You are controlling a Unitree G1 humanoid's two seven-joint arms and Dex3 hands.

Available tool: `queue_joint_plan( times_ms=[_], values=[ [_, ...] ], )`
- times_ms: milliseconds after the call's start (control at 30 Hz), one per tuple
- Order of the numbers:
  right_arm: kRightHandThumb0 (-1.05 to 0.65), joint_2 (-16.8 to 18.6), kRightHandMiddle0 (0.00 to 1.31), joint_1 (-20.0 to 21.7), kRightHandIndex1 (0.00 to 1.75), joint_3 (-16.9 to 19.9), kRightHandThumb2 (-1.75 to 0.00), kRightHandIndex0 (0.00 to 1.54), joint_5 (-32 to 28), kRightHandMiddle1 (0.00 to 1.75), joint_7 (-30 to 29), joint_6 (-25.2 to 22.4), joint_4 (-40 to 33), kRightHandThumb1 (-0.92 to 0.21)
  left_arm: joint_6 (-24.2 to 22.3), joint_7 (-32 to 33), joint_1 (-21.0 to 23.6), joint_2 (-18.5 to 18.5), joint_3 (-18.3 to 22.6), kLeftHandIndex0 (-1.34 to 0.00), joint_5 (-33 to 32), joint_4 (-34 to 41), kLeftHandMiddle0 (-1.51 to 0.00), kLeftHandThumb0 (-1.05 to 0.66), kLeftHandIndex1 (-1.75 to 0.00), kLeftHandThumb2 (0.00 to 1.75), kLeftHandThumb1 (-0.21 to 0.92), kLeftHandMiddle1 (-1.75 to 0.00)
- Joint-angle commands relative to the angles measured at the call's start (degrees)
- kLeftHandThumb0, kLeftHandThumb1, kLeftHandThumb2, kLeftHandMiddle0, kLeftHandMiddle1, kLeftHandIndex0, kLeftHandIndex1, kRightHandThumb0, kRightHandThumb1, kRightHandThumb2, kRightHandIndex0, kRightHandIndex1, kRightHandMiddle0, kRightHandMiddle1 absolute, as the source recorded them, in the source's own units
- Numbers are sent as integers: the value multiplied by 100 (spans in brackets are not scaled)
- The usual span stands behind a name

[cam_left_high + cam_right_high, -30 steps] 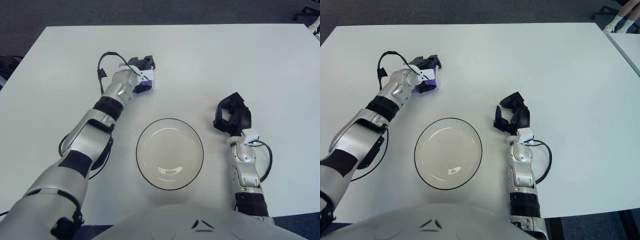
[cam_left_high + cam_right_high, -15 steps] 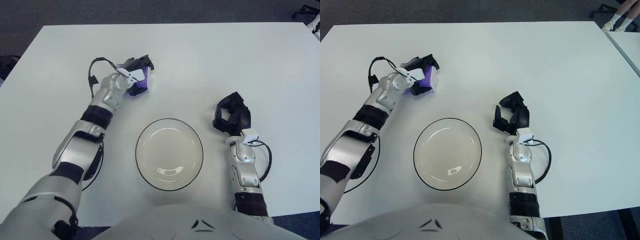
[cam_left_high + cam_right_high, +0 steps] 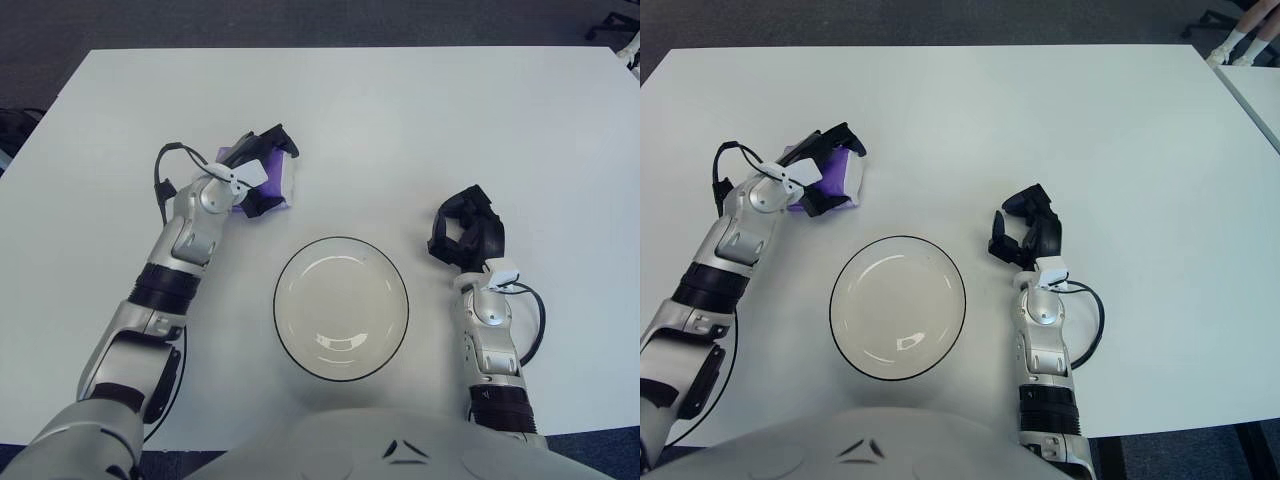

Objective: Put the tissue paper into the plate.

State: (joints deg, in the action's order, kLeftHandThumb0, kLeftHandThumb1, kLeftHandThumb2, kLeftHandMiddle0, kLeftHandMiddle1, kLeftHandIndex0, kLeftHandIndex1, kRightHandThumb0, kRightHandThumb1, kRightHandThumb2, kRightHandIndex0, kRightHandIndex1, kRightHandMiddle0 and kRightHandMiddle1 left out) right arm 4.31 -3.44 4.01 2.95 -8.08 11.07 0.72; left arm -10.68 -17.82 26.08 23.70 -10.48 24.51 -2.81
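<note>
The tissue paper [image 3: 270,180], clasped in the left hand [image 3: 252,175] at upper left, sits up-left of the plate [image 3: 341,309]; right hand [image 3: 466,230] idles empty, fingers curled, right of it.

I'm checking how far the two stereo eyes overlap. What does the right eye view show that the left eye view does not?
Only the right eye view: a second table's corner at the right edge, with a person's shoes above it, and the floor below the table's right corner.
Only the left eye view: dark objects at the left edge.
Both: the left hand grasping the purple-and-white tissue paper, the empty plate, and the right hand beside the plate on its right, on the white table.
</note>
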Motion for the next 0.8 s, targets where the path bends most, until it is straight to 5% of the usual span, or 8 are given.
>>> queue_joint_plan(
  times_ms=[0,767],
  values=[
    [-43,19,49,-472,175,-24,-114,92,-53,175,72,-564,785,-47,-85,-53,-153,127,156,-66,-17,594,-94,0,-175,171,-6,-162],
    [-44,4,50,-348,175,39,-115,92,-115,175,126,-443,996,-45,-629,-216,-412,98,505,-74,-29,3109,-87,0,-168,175,-8,-175]
  ],
)
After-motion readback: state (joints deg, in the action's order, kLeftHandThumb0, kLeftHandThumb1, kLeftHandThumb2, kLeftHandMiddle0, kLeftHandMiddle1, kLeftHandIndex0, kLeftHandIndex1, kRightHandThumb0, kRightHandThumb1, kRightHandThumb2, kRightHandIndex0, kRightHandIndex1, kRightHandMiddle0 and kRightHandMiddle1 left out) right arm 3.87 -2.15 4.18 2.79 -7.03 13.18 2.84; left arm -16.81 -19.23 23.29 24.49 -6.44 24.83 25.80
